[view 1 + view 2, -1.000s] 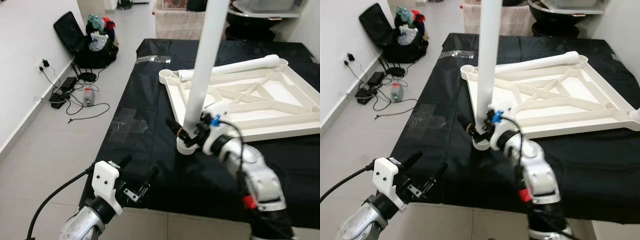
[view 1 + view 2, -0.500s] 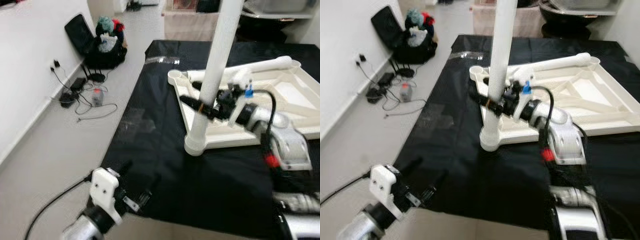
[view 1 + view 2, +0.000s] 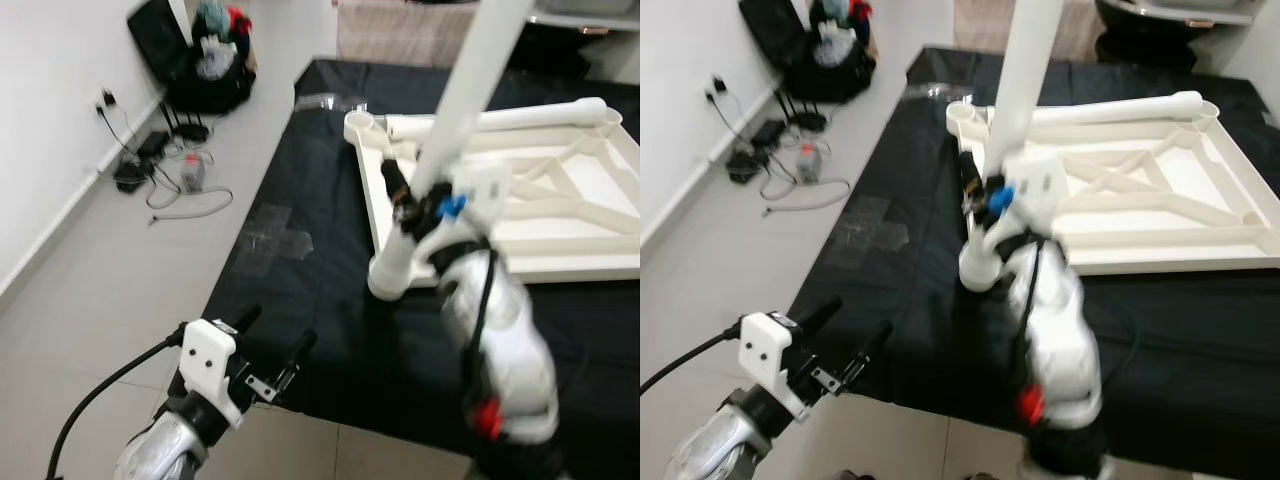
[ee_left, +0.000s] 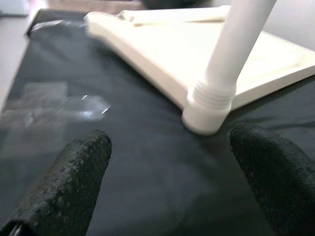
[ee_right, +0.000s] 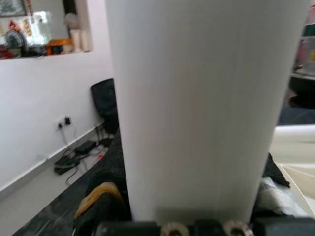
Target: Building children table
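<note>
Table leg (image 3: 462, 110) stands nearly upright, leaning slightly, apparently clamped by right tool (image 3: 408, 205).

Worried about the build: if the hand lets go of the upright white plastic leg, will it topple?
Probably not. The white plastic leg sits in the upturned tabletop's corner socket, threads showing, so possibly not fully tightened. It looks stiff and smooth; the right hand grips it low.

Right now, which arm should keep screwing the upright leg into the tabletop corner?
Right. The right gripper is clamped around the upright leg just above its socket on the tabletop. The left gripper hangs open at the black mat's near edge, clear of the leg.
</note>
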You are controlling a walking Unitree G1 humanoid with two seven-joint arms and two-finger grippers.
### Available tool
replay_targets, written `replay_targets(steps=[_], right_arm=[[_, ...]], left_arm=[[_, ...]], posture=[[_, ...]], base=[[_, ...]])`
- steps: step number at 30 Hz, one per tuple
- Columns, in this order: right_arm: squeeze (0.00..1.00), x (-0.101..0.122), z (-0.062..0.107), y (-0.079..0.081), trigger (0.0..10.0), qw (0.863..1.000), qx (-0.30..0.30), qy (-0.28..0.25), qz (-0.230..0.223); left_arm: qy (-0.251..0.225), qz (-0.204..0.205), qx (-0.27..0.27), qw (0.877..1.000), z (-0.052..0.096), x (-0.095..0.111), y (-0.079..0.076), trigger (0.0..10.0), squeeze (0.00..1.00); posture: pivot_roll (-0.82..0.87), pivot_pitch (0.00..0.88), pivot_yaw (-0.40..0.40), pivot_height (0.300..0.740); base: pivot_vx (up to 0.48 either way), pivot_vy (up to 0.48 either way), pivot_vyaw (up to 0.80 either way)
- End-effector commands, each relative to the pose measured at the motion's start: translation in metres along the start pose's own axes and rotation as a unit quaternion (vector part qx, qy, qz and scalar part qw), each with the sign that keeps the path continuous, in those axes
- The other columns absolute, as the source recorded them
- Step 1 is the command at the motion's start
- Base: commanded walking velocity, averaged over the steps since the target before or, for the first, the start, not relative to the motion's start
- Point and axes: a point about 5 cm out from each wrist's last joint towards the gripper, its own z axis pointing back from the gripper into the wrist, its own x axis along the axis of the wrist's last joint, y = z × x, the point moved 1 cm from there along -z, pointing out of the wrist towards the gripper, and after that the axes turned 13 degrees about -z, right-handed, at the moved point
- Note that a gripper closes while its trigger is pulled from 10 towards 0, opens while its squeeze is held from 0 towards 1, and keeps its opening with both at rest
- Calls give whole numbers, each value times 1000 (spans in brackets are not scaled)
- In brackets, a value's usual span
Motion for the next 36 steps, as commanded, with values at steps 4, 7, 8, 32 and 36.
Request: replay_targets(steps=[4,7,8,32,36], right_arm=[[0,-47,-13,-33,10000,991,-41,125,13],[0,-35,-21,-43,10000,993,-42,111,10],[0,-31,-21,-42,10000,993,-44,107,12],[0,71,-60,-78,6157,924,372,76,40],[0,57,-40,-72,0,928,362,85,16]], left_arm=[[6,-7,4,1000,-1,-4,1,10000,0],[4,-8,6,1000,0,-2,2,10000,0],[3,-9,7,1000,0,-2,2,10000,0],[14,-9,-3,1000,17,6,-2,10000,0],[15,-11,2,1000,13,4,-1,10000,0]], posture=[[-26,111,-23,740],[-25,138,-16,740],[-25,138,-16,740],[33,226,12,740],[23,191,-7,740]], base=[[0,0,0],[0,0,0],[0,0,0],[0,0,0],[0,0,0]])
